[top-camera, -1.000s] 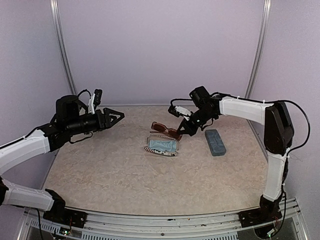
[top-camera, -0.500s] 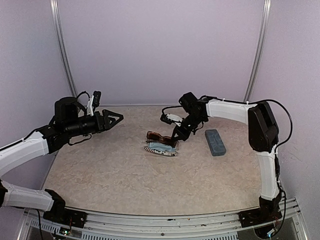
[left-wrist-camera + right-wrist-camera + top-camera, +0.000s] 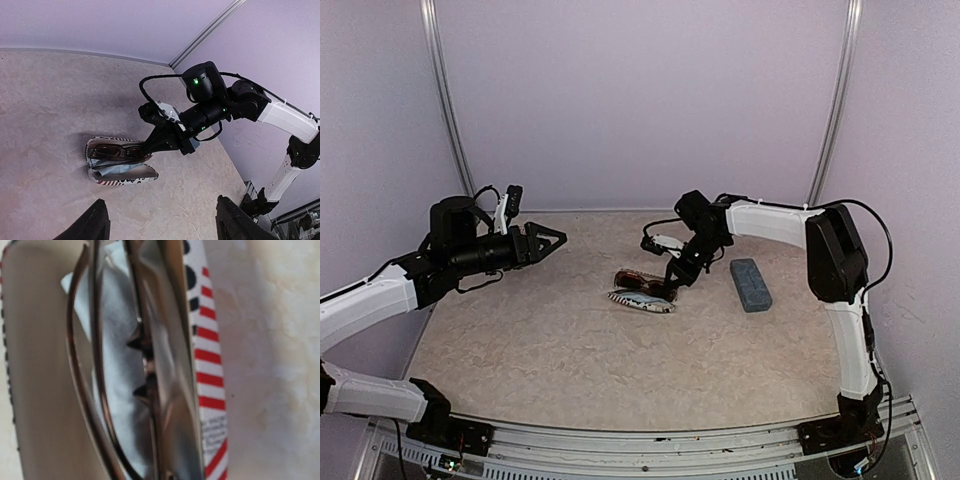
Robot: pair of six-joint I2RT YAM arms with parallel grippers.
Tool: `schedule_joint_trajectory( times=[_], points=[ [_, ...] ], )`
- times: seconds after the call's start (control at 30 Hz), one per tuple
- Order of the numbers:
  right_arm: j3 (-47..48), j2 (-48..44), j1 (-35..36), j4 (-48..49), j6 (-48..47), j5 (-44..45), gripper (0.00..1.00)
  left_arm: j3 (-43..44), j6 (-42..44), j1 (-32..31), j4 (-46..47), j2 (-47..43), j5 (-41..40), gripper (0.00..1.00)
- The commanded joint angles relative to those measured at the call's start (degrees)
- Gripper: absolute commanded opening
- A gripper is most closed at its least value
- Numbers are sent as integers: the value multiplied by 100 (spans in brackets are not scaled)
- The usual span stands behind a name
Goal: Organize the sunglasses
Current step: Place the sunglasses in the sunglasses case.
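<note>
The dark reddish-brown sunglasses [image 3: 636,277] lie folded in the open mouth of the striped soft pouch [image 3: 642,302], on a pale blue cloth [image 3: 116,365]. My right gripper [image 3: 670,281] is shut on their right end, low over the pouch; the left wrist view shows the gripper [image 3: 161,143], the sunglasses [image 3: 116,150] and the pouch [image 3: 125,176]. The right wrist view is filled by the frame [image 3: 170,340] and the pouch's striped edge [image 3: 207,365]. My left gripper [image 3: 556,240] is open and empty, in the air at the left [image 3: 160,201]. The pale-pink pair is out of view.
A blue-grey oblong case [image 3: 750,284] lies shut on the table to the right of the pouch. The beige marbled table [image 3: 570,350] is bounded by lilac walls at the back and sides.
My right gripper has moved left and down with the dark sunglasses, from above the pouch into its open mouth. The left arm has barely moved.
</note>
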Motion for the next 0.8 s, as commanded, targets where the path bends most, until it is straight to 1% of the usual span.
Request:
schedule_joint_trajectory(
  times=[0.0, 0.13, 0.3, 0.57, 0.77],
  points=[
    [208, 142, 33, -102, 86, 139, 7, -17, -2, 50, 35, -60, 30, 71],
    [233, 118, 41, -79, 128, 250, 20, -11, -7, 51, 44, -50, 42, 71],
    [202, -51, 74, 90, 238, 310, 26, 10, -11, 52, 57, -12, 50, 71],
    [-81, -601, 77, 607, 453, 297, 29, 36, -49, 48, -34, 172, -12, 71],
    [-120, -712, 85, 649, 503, 319, 30, 69, -89, 42, -70, 288, 11, 70]
  ],
)
